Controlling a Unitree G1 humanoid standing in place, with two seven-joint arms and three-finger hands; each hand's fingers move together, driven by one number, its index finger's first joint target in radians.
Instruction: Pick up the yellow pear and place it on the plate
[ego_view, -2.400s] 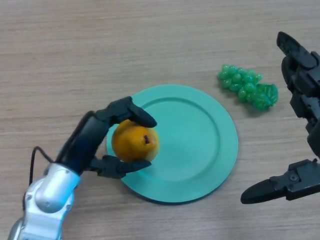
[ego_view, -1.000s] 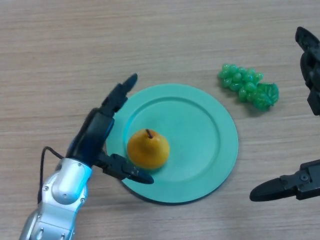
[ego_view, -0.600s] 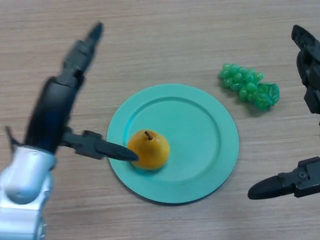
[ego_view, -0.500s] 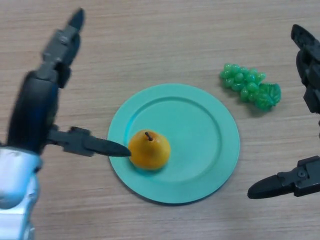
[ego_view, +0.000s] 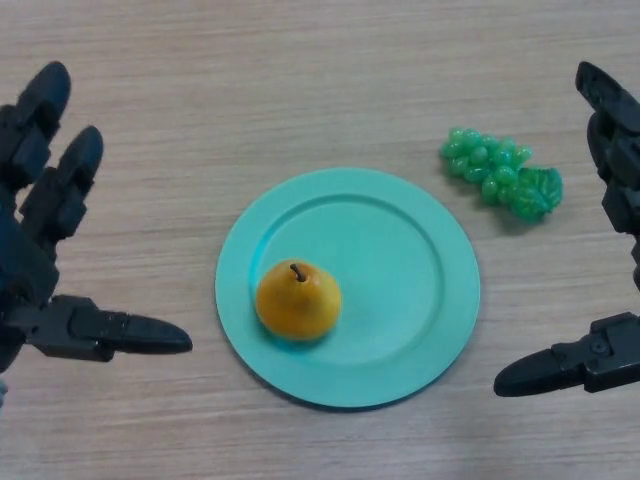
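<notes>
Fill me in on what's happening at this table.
The pear sits on the plate, toward its left side, and nothing is holding it. The left hand is open at the left edge, off the plate. The right hand is open at the right edge, near the grapes, which lie on the table right of the plate.

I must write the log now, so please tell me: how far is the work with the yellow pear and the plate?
It looks finished. The yellow pear lies on the left part of the teal plate, stem up, and nothing touches it. Nothing is in hand: the left robot hand is open at the view's left edge, apart from the plate, and the right robot hand is open at the right edge. The green grapes sit on the table beyond the plate. Nothing seems left.
</notes>
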